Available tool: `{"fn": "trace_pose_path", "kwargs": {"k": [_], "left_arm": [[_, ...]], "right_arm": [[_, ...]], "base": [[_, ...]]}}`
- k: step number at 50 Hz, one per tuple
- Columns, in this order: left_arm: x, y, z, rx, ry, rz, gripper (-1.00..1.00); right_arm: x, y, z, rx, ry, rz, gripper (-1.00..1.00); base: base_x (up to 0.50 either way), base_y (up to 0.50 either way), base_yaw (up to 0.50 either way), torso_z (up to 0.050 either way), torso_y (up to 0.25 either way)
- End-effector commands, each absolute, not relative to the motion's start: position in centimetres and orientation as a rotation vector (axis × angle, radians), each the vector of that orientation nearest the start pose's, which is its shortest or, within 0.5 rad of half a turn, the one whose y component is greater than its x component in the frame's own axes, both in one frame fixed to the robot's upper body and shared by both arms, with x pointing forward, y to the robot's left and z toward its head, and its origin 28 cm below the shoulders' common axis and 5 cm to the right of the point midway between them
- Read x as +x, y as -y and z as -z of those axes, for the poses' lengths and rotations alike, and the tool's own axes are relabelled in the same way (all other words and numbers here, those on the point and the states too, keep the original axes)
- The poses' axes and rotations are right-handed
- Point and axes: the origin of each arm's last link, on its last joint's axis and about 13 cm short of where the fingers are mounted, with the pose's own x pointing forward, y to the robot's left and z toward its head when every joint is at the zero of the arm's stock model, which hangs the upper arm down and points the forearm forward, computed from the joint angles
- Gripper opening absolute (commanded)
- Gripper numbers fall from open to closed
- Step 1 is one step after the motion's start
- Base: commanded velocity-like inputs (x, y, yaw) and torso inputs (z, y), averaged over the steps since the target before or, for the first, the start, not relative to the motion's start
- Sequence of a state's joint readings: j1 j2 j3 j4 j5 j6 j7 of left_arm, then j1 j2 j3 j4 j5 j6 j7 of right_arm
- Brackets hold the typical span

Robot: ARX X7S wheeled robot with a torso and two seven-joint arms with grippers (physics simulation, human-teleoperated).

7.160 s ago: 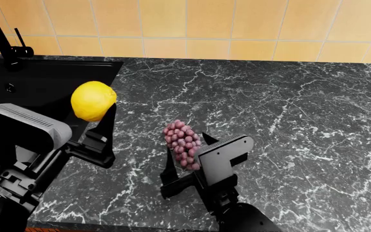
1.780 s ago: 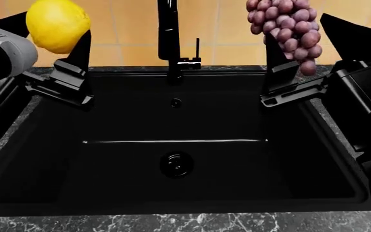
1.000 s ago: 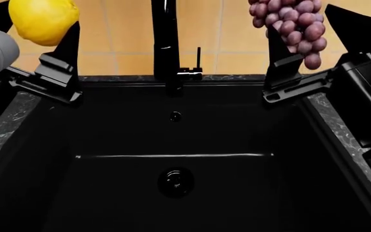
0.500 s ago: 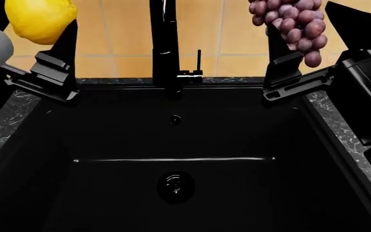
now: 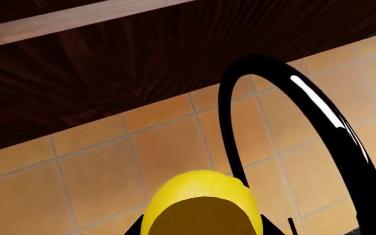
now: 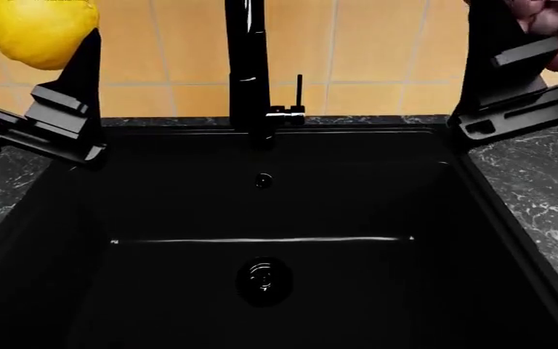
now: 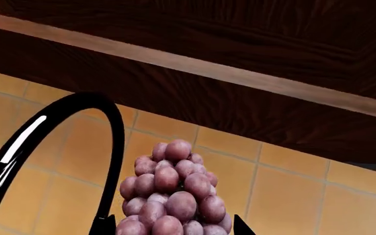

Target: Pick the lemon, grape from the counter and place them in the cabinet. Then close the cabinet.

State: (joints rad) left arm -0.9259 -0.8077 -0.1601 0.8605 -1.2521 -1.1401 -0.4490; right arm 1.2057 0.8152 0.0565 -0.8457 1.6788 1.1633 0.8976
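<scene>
Yellow lemon (image 6: 38, 30), smooth and oval, is cut off at the head view's top-left corner, clamped in the left gripper's (image 6: 27, 43) fingers (image 6: 70, 94). Grape (image 7: 172, 200) bunch, dusky purple, mostly cropped in the head view, sits gripped by the right gripper (image 6: 526, 33). Both hang above the glossy black sink (image 6: 259, 240). Veined marble worktop (image 6: 551, 196) flanks it. Curved black faucet (image 6: 248, 65) runs out of the head view; dark wood cabinet (image 7: 240, 39) underside overhead.

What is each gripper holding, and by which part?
Left gripper holds the lemon by its sides; right gripper holds the grape bunch by its lower end.
</scene>
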Motion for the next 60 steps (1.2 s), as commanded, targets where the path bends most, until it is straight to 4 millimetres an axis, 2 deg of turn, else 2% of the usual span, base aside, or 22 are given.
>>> {"fn": "trace_pose_path", "kwargs": {"k": [1, 14, 29, 60], "left_arm": [[18.3, -27.6, -31.1, 0.284, 0.444, 0.179, -1.00], [18.3, -27.6, -30.8, 0.290, 0.438, 0.181, -1.00], [18.5, -27.5, -30.6, 0.294, 0.432, 0.184, -1.00], [18.8, -27.8, -29.9, 0.289, 0.420, 0.182, -1.00]], "right_arm": [[12.8, 14.7, -35.1, -0.240, 0.622, -0.115, -1.00], [11.1, 15.0, -36.6, -0.204, 0.714, -0.067, -1.00], [11.3, 14.1, -40.7, -0.167, 0.804, -0.041, -1.00], [12.1, 12.4, -47.6, -0.183, 0.864, 0.009, -1.00]], "base": [[0.00, 0.00, 0.00, 0.000, 0.000], [0.00, 0.00, 0.00, 0.000, 0.001], [0.00, 0.00, 0.00, 0.001, 0.001], [0.00, 0.00, 0.00, 0.000, 0.001]]}}
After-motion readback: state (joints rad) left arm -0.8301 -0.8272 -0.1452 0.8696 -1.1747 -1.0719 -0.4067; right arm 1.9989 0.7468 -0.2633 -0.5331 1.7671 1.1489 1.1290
